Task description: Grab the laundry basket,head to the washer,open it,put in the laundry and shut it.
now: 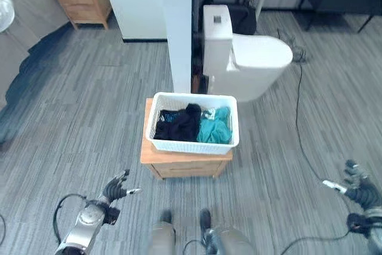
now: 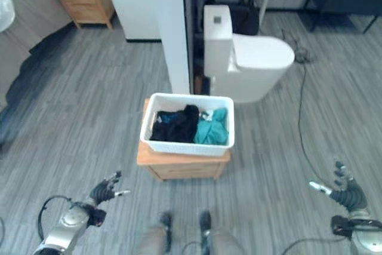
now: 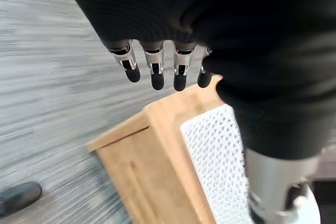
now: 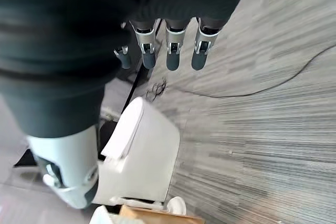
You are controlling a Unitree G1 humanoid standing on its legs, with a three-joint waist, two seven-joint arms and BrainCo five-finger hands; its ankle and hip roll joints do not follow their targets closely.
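Both hands are empty with fingers relaxed and spread: the left hand (image 1: 116, 189) low at the left, the right hand (image 1: 358, 190) low and wide at the right, each well apart from the load. Ahead, the white laundry basket (image 1: 192, 143), holding dark and teal clothes, sits on a low wooden bench (image 1: 179, 160). Recommended: bring both hands inward evenly to the basket's two short ends and grip under the rim before lifting level.

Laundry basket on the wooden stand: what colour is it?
White, with a perforated wall; the laundry basket shows best in the left eye view.
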